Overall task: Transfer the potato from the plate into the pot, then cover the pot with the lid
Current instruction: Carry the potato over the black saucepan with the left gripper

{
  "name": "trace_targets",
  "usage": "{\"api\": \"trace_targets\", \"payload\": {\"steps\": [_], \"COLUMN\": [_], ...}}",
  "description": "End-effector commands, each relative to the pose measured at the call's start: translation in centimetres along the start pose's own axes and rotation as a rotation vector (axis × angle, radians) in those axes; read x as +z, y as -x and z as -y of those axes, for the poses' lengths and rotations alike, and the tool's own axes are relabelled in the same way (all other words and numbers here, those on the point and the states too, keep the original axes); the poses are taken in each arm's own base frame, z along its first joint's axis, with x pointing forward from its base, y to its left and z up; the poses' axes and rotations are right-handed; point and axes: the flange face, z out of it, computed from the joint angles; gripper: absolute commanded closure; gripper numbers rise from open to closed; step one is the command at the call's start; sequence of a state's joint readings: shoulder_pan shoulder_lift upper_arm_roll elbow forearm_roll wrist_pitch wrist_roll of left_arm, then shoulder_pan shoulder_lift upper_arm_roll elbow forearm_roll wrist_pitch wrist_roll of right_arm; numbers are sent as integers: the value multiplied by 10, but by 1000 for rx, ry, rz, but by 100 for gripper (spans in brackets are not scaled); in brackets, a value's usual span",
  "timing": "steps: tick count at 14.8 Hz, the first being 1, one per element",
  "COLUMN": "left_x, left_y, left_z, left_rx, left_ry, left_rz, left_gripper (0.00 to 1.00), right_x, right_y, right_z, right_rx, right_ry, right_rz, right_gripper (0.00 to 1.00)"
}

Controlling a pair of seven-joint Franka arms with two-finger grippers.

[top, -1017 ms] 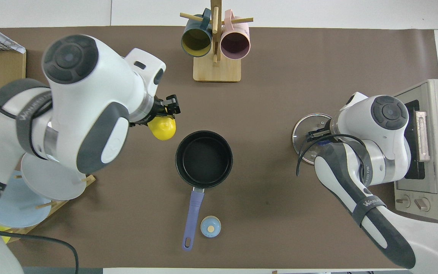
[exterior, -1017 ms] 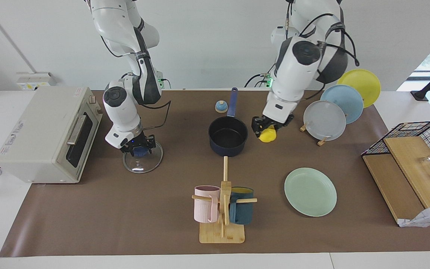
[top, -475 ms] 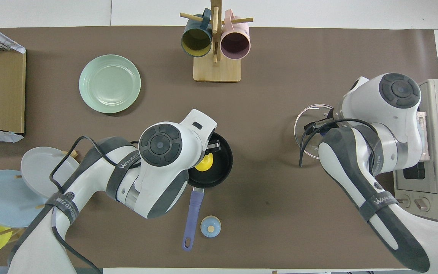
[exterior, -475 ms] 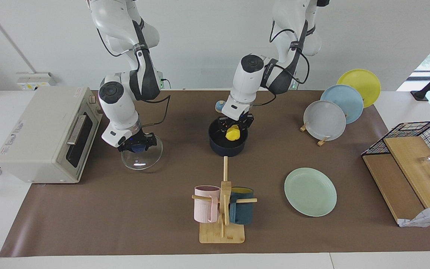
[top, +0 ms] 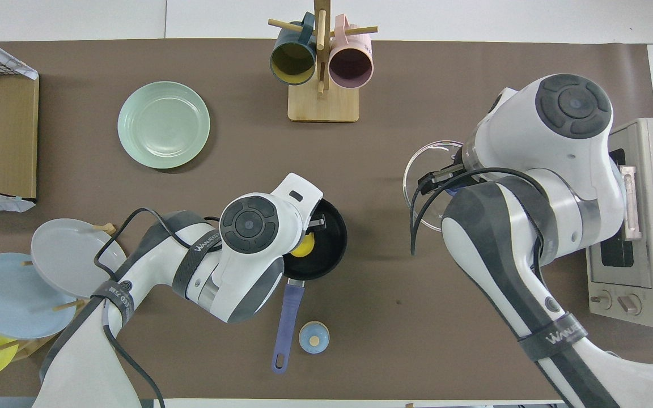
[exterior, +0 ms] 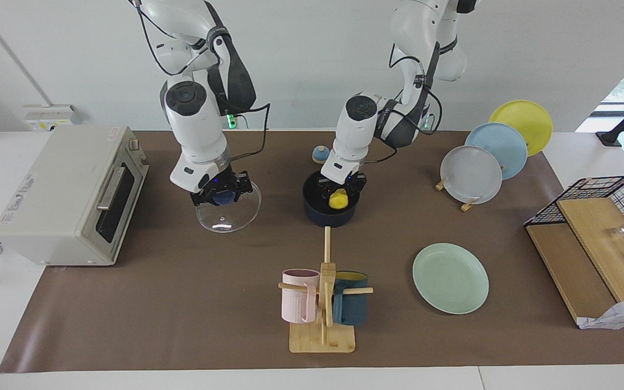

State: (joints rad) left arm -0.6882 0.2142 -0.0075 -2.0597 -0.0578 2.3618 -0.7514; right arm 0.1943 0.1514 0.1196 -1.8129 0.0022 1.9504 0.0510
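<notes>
Nearest you, your left hand (exterior: 339,190) is clamped on the potato (exterior: 338,200), low inside the pot (exterior: 327,214), ready to let go. Your right hand (exterior: 222,193) grips the lid (exterior: 229,216) by its knob, raised over the tabletop toward the right arm's end. The plate (exterior: 450,278) lies empty, farthest off.

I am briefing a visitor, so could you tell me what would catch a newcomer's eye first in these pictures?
The bright yellow potato stands out, held by the left gripper inside the dark pot mid-table. Toward the right arm's end, the right gripper holds the glass lid by its knob, raised and level above the table. The mint plate lies bare.
</notes>
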Motion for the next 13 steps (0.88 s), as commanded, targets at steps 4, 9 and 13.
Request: {"api": "trace_targets", "payload": {"steps": [4,9,13], "left_x": [12,11,-2], "left_y": [11,17,12], "left_z": [-9,-13,-11], "left_rx": [32,46,47], "left_ry": [-15,-21,-25], "left_rz": [-13,-5,-1], "left_gripper": [100,1,0], "right_x": [-4,-2,-1], "right_y": [0,4,4], "right_z": [43,56,57], "right_rx": [-2,-21,4], "right_ry": [-18,-17,-19], "right_rz": [-7,-2,-15], "right_gripper": [94,100,100]}}
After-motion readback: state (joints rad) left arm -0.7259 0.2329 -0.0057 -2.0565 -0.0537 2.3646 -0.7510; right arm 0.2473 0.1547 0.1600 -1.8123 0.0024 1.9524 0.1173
